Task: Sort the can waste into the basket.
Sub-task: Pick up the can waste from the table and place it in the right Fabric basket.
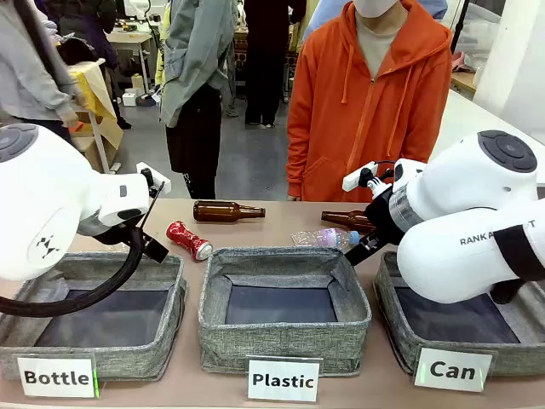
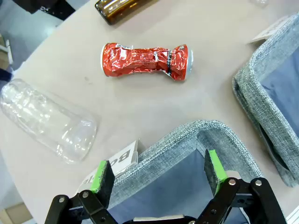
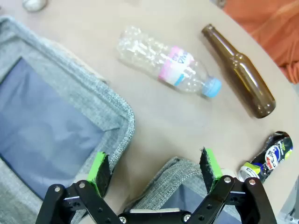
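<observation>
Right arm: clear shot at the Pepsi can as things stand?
Probably yes. The right hand is open, and the Pepsi can lies uncovered on the table close by; the brown bottle lies apart from it.

A robotics lab — 2 white robot arms [image 1: 51,200] at a table [image 1: 264,223] with 3 labelled bins [image 1: 393,298], people [image 1: 200,68] and desks [image 1: 128,38] behind.

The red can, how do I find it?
Find the grey basket signed Bottle at the left of the table. Past its far right corner, before the brown glass bottle, lies the red can. Nothing else is shiny red and crumpled.
</observation>
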Tool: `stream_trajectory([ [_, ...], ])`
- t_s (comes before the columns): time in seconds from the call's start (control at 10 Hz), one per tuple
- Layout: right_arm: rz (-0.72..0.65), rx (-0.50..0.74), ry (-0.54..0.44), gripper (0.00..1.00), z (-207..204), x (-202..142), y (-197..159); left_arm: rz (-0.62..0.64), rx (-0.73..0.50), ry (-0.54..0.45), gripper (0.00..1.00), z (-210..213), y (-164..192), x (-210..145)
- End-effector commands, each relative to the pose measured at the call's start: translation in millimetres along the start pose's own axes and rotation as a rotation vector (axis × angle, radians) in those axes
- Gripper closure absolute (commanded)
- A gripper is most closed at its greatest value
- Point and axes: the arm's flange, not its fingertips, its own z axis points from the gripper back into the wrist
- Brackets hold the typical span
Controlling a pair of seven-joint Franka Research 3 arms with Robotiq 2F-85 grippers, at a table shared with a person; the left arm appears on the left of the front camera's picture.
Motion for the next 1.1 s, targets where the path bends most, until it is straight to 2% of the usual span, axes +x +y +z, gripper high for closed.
stream_trajectory([
  [0.0,0.000,0.000,0.000,0.00,0.0,0.0,0.0,0.000,0.000,0.000,0.00,0.1,0.0,0.0],
  [1.0,0.000,0.000,0.000,0.00,0.0,0.0,0.0,0.000,0.000,0.000,0.00,0.1,0.0,0.0],
])
